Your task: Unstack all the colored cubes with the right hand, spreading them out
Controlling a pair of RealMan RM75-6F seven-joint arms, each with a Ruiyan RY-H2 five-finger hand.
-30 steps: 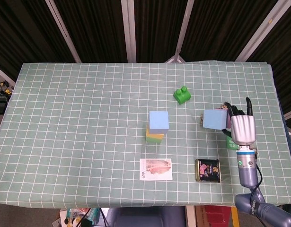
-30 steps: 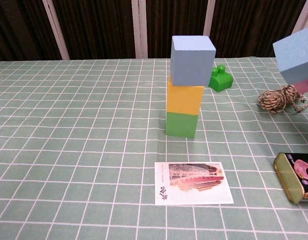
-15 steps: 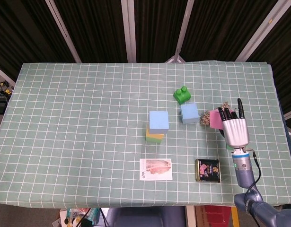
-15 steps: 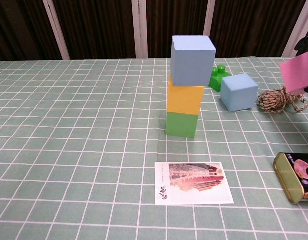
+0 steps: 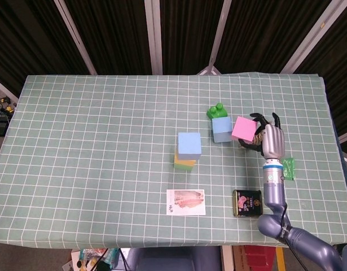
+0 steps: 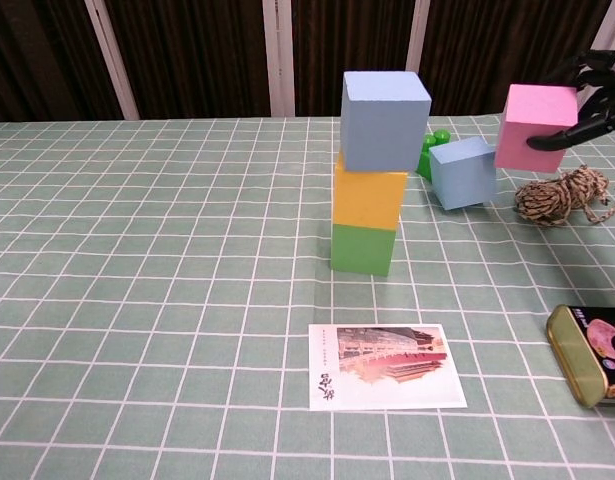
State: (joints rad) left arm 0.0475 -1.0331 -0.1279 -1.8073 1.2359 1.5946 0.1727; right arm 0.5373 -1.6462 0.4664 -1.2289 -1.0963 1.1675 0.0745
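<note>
A stack of three cubes stands mid-table: light blue cube (image 5: pixel 189 143) (image 6: pixel 385 120) on top, yellow cube (image 6: pixel 369 198) under it, green cube (image 6: pixel 362 248) at the bottom. A second light blue cube (image 5: pixel 222 129) (image 6: pixel 463 172) sits tilted right of the stack, beside the green toy brick. My right hand (image 5: pixel 272 141) (image 6: pixel 590 118) holds a pink cube (image 5: pixel 244 129) (image 6: pixel 534 127) above the table, just right of that loose blue cube. I cannot tell whether the two touch. My left hand is out of sight.
A green toy brick (image 5: pixel 217 110) (image 6: pixel 433 150) lies behind the loose blue cube. A twine bundle (image 6: pixel 567 195) lies under the right hand. A tin (image 5: pixel 247 203) (image 6: pixel 597 352) and a picture card (image 5: pixel 186 201) (image 6: pixel 387 366) lie near the front edge. A small green item (image 5: pixel 289 168) lies at the right.
A second ago the right hand carried the light blue cube with the pink one. It then let the blue cube drop to the table. The hand has since moved left with the pink cube, and the blue cube shifted and tilted.
</note>
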